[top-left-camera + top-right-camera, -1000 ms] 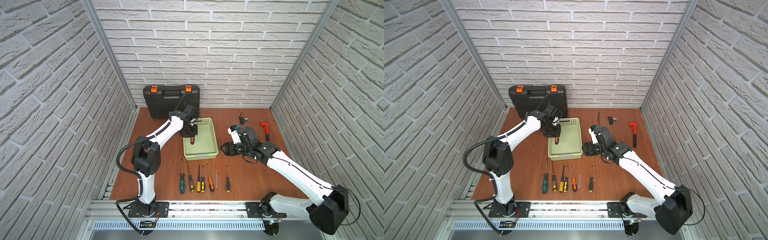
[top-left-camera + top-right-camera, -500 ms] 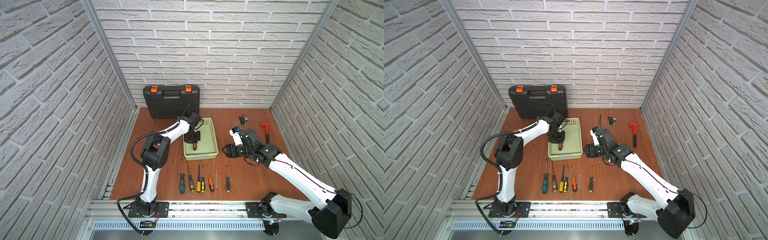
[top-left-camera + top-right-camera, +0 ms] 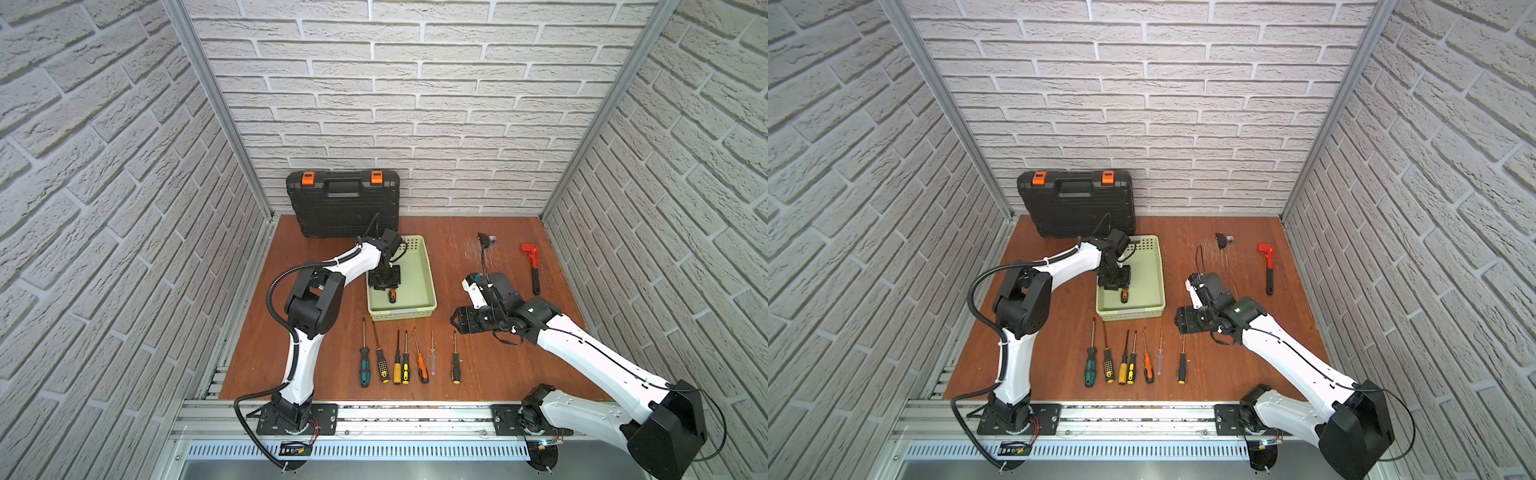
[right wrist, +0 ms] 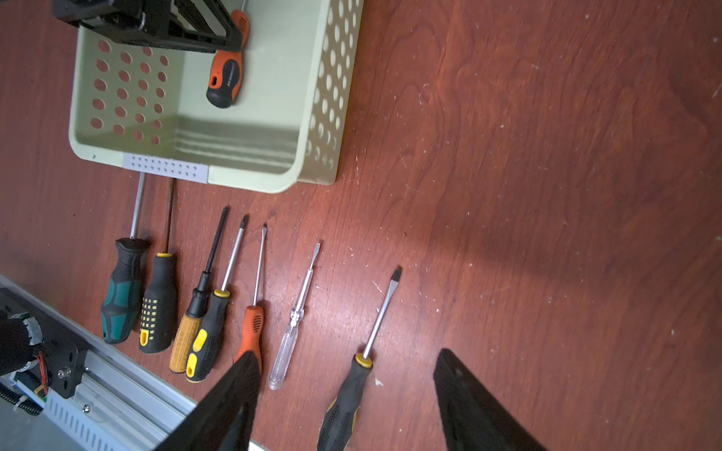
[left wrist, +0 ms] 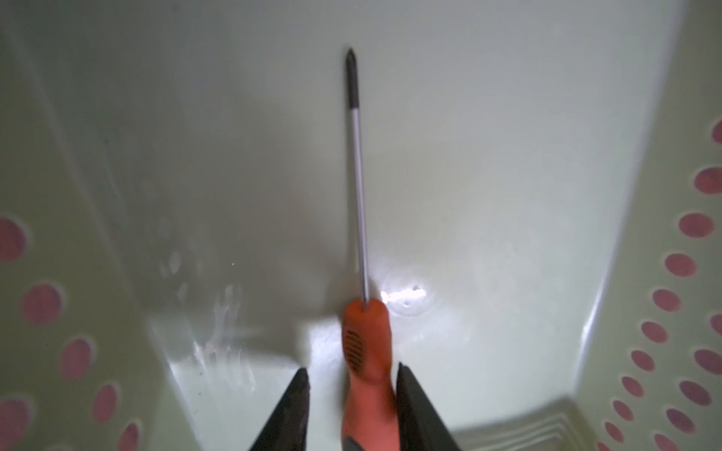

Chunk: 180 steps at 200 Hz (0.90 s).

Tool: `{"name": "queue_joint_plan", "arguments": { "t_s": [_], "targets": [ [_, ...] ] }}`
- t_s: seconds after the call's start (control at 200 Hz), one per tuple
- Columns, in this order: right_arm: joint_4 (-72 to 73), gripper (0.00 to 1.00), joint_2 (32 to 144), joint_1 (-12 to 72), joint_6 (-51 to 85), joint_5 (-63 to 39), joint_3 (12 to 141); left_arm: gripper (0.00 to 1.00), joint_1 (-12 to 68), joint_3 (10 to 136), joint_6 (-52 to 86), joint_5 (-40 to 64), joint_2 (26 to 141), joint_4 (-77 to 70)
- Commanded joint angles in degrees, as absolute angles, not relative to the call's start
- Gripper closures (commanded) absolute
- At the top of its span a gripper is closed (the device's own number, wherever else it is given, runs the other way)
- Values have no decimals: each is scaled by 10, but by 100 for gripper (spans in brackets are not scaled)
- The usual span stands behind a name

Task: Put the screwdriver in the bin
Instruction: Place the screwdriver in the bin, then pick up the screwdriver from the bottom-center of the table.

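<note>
An orange-and-black-handled screwdriver [image 5: 365, 351] lies on the floor of the pale green bin [image 3: 430, 286], its shaft pointing toward the bin's far end. My left gripper [image 5: 352, 373] is low inside the bin and straddles the handle. Its jaws stand open, with a clear gap on one side of the handle and the other finger close against it. In both top views the handle's end [image 3: 1124, 296] sticks out below the left gripper [image 3: 386, 286]. My right gripper [image 4: 347, 356] hovers open above the table, right of the bin, holding nothing.
Several other screwdrivers [image 3: 405, 361] lie in a row on the table in front of the bin. A black toolcase [image 3: 343, 203] leans on the back wall. A red wrench [image 3: 532, 266] and a small black part [image 3: 484, 239] lie at the right.
My left gripper has come down into the bin with the screwdriver, and its jaws have parted from the handle. The right arm has moved down and sideways.
</note>
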State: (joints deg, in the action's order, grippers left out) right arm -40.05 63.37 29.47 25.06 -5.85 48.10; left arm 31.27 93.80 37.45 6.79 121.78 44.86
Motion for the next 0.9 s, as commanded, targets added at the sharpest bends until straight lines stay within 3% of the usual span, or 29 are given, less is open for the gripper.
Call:
{"name": "queue_joint_plan", "arguments": {
  "t_s": [0.0,0.275,0.63,0.755,0.895],
  "targets": [
    [-402,28,621,299,266,-68,478,54,322,947,374,48,1195,454],
    [-449,34,639,316,296,-50,476,49,339,903,358,40,1055,433],
    [-470,39,628,443,461,22,401,46,338,774,372,-50,840,439],
    [-425,48,634,463,489,-7,361,43,330,743,369,-60,807,420],
    [-406,48,670,475,480,-1,376,43,306,740,355,-46,813,426]
  ]
}}
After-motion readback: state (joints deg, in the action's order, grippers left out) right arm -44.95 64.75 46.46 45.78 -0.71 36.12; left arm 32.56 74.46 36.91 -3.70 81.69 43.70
